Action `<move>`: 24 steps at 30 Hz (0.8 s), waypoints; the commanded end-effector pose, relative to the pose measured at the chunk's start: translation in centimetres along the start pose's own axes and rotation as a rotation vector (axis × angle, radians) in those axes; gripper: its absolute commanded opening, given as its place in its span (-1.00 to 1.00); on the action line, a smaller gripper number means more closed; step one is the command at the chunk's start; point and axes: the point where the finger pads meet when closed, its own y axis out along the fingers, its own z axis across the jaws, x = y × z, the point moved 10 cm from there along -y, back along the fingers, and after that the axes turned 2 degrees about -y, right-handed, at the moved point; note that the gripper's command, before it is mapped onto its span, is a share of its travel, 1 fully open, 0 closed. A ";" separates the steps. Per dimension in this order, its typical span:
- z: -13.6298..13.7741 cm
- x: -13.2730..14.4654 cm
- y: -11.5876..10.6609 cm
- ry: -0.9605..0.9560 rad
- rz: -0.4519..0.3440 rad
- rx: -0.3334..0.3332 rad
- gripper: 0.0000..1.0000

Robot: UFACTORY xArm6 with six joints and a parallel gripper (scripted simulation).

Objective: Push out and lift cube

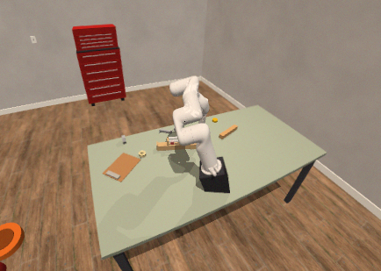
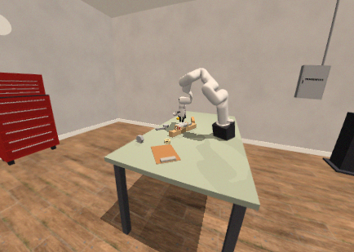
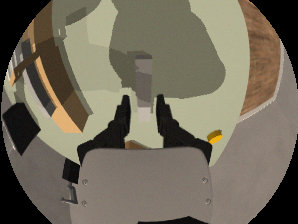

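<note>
Hand open, holding nothing, above a grey bar

The hand [image 2: 182,120] [image 3: 143,102] stands partly open with nothing between its fingers. In the wrist view a grey bar [image 3: 144,82] lies on the surface [image 1: 263,147] [image 2: 212,161] [image 3: 95,75] below the fingers. The channel [image 1: 164,146] [image 2: 175,132] [image 3: 70,122] lies off to one side, nearer the surface's far edge than its near edge in the top view. A small red patch [image 1: 172,143] [image 2: 177,128] shows there; whether it is the cube cannot be told. The clipboard [image 1: 123,166] [image 2: 164,152] lies near the left edge in the top view, the yellow disc [image 1: 215,120] [image 3: 215,136] near the far edge.
</note>
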 end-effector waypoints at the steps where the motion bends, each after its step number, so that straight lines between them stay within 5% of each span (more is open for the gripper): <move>1: 0.2 0.0 0.5 -0.001 0.001 0.004 -0.24; 24: 0.2 0.0 3.0 -0.001 0.001 0.004 -0.24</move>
